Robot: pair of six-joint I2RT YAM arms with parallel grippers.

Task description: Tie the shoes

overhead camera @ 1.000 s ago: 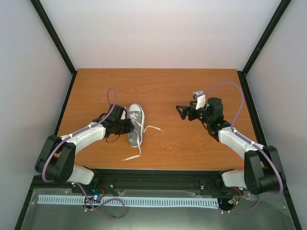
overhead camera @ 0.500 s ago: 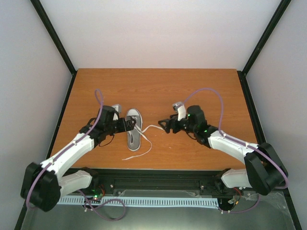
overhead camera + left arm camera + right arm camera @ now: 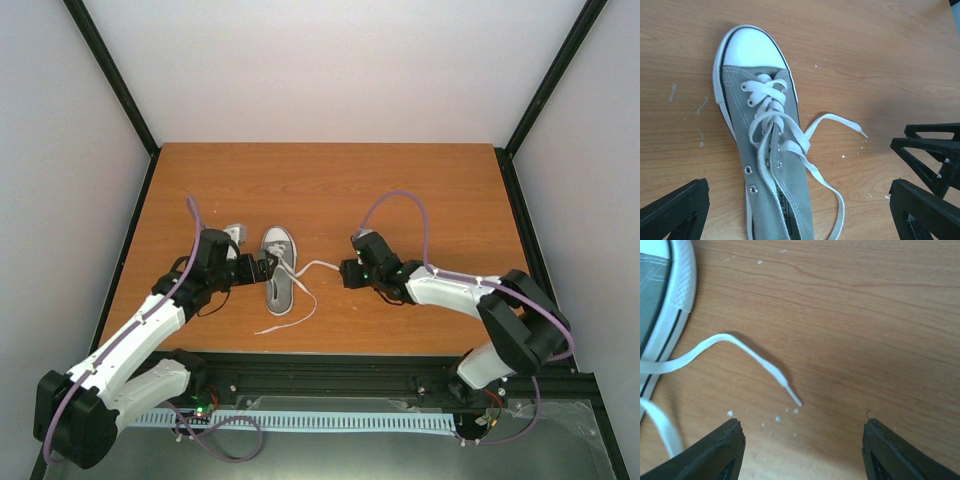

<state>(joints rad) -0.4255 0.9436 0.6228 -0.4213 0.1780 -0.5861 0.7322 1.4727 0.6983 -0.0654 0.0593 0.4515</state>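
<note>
Just changed: my L pincer [image 3: 260,268], pinched shut at the sneaker's left side a sec ago, has let go. Its jaws are now spread wide w/ nothing in them, hovering over the sneaker's laces. My R pincer [image 3: 802,440] was parked well off to the right and has swung in low over the lace end [image 3: 792,395]. Its jaws are narrowing but still apart. The tip lies just ahead of them on the wood, not yet between. My read: repositioning is done and the grab for the first lace is starting. No knot, no crossing yet, so the task is barely begun.

Nearest me, the other lace tail [image 3: 287,320] trails from the sneaker toward the table's near edge. It's a flat white woven strip, limp and curling, w/ a stiff little tip. It should pinch easily but may slide if caught at an angle.

Next, the sneaker [image 3: 770,150], left of centre btw both pincers. It has a grey canvas upper, soft and open at the throat, metal eyelets, and laces crisscrossed loosely but untied. The sole rim is white ribbed rubber.

Farther out, the toe cap [image 3: 747,50] is smooth, rounded white rubber pointing away from me.

Beyond that, the table [image 3: 400,190] is orange-brown wood-grain, flat and slick-looking, w/ small white flecks round the lace.
</note>
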